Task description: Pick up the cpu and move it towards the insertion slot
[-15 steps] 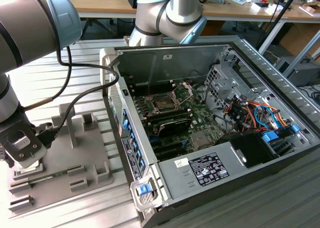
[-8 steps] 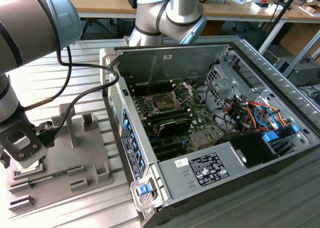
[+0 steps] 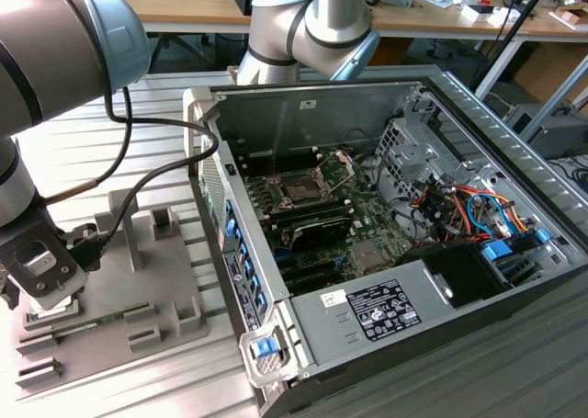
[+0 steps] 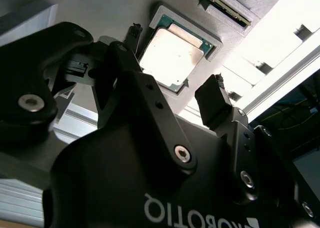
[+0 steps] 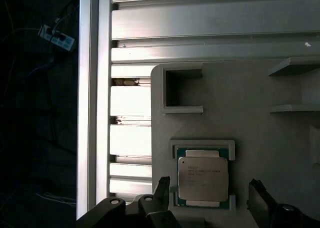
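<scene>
Two fingers of the claw spread wide, cpu flat btwn them in gray holder.

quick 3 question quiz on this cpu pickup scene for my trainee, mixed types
1. True or false: the jaws are shut on the cpu.
2. Fill in: the insertion slot sits inside the computer ____.
3. The cpu lies: A) in the insertion slot B) in a grey holder C) on the cables.
Key: 1 false, the jaws stand open either side of it; 2 case; 3 B.
</scene>
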Robot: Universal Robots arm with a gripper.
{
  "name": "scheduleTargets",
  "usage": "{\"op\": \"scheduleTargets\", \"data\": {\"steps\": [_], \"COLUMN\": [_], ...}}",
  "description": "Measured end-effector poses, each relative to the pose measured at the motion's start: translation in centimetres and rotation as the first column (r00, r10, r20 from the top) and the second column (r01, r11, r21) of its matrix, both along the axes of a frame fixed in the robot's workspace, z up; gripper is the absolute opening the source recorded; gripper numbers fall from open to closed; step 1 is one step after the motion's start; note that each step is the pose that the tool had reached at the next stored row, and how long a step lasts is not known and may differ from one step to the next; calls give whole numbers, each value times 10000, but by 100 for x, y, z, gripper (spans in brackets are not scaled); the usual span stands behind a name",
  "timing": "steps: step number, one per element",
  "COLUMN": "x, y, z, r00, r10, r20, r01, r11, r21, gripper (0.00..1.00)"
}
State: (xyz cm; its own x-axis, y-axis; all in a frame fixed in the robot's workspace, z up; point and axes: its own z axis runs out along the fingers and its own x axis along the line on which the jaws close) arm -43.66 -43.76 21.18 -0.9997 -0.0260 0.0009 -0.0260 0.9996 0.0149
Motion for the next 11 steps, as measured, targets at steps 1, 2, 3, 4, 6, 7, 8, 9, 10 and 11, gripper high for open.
{"op": "scheduleTargets", "data": {"steps": [1,2,3,4,6,7,8,9,10,11], "x": [0,0,0,0,0,0,0,0,0,0], "y": [0,0,0,0,0,0,0,0,0,0], "z": [-1,-4,-6,-7,-14,-15,-17,-19,-20,-26], "r00": [10000,10000,10000,10000,10000,10000,10000,10000,10000,10000], "r10": [0,0,0,0,0,0,0,0,0,0], "r20": [0,0,-1,0,-1,0,0,0,0,0], "r01": [0,0,0,0,0,0,0,0,0,0], "r11": [10000,10000,10000,10000,10000,10000,10000,10000,10000,10000], "r21": [0,0,0,0,0,0,0,0,0,0], "gripper": [72,72,72,72,72,72,72,72,72,72]}}
